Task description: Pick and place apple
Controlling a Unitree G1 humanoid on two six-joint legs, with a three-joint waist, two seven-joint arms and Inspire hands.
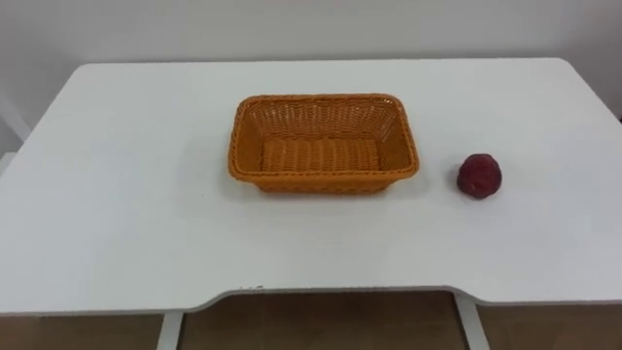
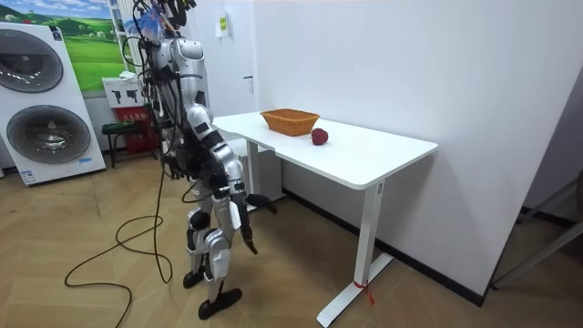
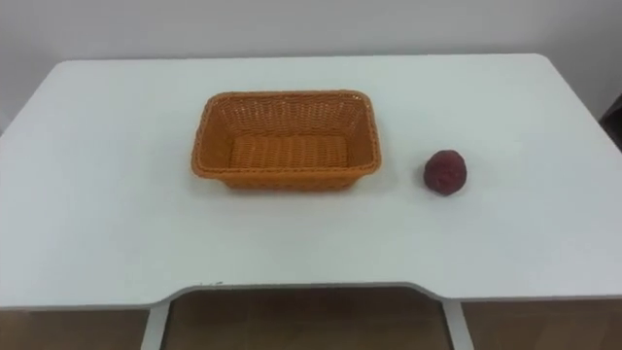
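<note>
A dark red apple [image 1: 479, 176] [image 3: 445, 172] [image 2: 319, 137] lies on the white table [image 1: 117, 194], a short way to the right of an orange wicker basket [image 1: 324, 143] [image 3: 285, 139] [image 2: 290, 120]. The basket is rectangular, holds nothing and sits at the table's middle. In the room view I stand at the table's front edge, facing it, with both arms low in front of me and below the tabletop. My right hand [image 2: 248, 239] hangs on the side nearer the camera. My left hand [image 2: 262, 202] is a little higher, under the table edge. Neither touches the apple.
The table stands against a white wall and has a curved cut-out in its front edge [image 1: 321, 290]. Bare tabletop lies all around the basket and apple. Washing machines [image 2: 41, 100] stand behind me at the room view's left.
</note>
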